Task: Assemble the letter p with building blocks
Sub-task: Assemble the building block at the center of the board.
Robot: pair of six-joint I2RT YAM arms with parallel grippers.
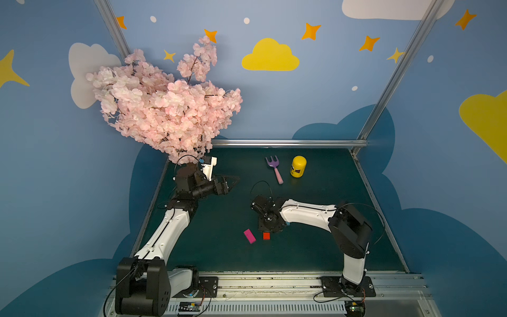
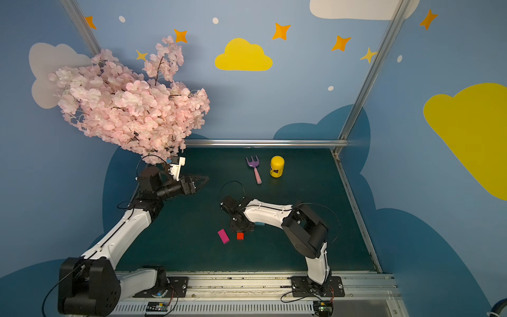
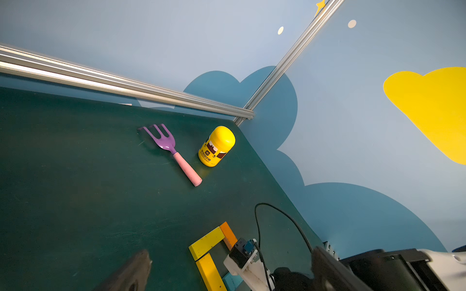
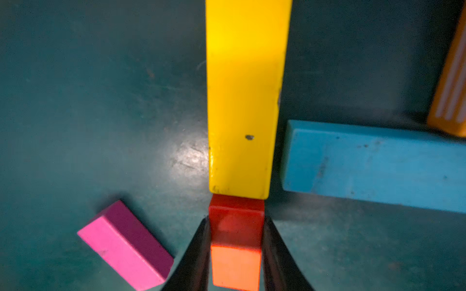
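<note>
Clamping the right claw [image 4: 235, 223] on the red block [image 1: 266, 235], butting it against the yellow block [image 4: 242, 100] at 6 o'clock of the letter p [image 3: 206, 243] on the bench [image 1: 315, 255] to start the stem, leaving the magenta block [image 1: 249, 236] loose at its 9 o'clock, holding the left claw [image 1: 231, 182] spread, empty, at 10 o'clock.

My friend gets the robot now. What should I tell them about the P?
Left gripper: open, empty, off to the side.
Right gripper: shut on the small red wooden block, butted against the end of a long yellow block.
Done: square loop of that block, a second yellow block, orange block and teal block.
To do: release red, then add the loose magenta block beside it to finish the stem.
</note>
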